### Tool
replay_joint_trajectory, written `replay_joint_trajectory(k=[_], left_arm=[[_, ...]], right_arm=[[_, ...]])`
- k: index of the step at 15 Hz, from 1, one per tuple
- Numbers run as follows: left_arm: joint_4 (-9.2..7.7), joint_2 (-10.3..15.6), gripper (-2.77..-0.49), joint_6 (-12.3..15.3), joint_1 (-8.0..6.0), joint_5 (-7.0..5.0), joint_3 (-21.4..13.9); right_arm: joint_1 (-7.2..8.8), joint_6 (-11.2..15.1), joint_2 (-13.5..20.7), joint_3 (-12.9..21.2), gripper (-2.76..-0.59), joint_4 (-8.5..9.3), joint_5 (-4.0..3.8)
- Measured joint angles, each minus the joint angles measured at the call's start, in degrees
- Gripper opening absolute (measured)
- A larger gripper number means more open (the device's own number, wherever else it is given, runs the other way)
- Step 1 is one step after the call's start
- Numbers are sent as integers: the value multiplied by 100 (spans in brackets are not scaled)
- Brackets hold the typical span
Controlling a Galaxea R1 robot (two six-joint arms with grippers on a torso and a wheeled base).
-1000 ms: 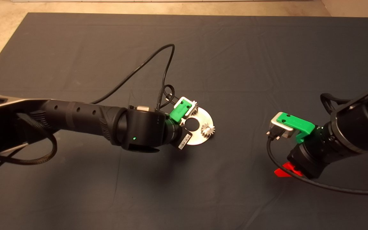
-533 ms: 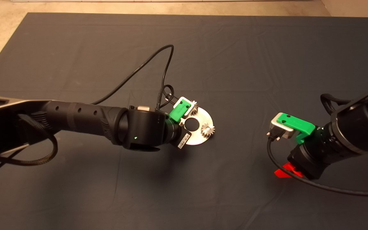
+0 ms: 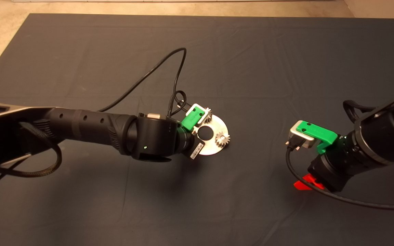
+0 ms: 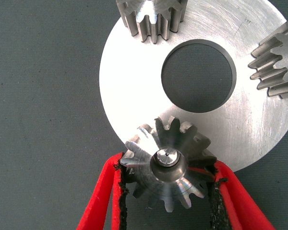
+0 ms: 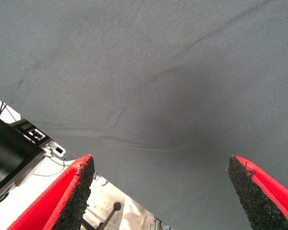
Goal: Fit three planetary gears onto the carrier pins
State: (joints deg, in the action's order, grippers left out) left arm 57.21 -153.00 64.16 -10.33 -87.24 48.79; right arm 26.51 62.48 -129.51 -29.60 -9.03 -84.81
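Fingers of the left gripper clamp one gear that sits over a pin at the edge of the disc. Beyond the centre hole, two other gears stand on the same disc. Farther right over the mat, the right gripper hangs with its fingers wide apart, holding nothing.

Disc: bare silver metal, flat, brushed finish with fine swirl scratches, semi-gloss. 3 gears: darker grey metal, machined, tooth flanks dull, end faces brighter with tool marks. Pin in the gripped gear's bore: polished metal, shiny tip. Mat: dark grey woven cloth, matt, light creases. Left gripper fingers: glossy red plastic, pads black, rough and grainy, frayed at edges. Right gripper: same red plastic, coarse black foam-like pads. Green mounts: matt plastic.
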Motion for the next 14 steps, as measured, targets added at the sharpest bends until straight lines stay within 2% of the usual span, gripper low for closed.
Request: replay_joint_trajectory(k=[4, 10, 12, 14], left_arm=[[0, 0, -232, 0, 0, 2, 0], [28, 0, -195, 1, 0, -2, -2], [28, 5, -192, 1, -1, -16, -17], [26, 78, -192, 53, -1, -13, -216]], right_arm=[[0, 0, 2, 5, -131, 0, 0], [0, 0, 51, 9, -131, 0, 16], [0, 0, 140, 9, -131, 0, 9], [0, -1, 185, 9, -131, 0, -5]])
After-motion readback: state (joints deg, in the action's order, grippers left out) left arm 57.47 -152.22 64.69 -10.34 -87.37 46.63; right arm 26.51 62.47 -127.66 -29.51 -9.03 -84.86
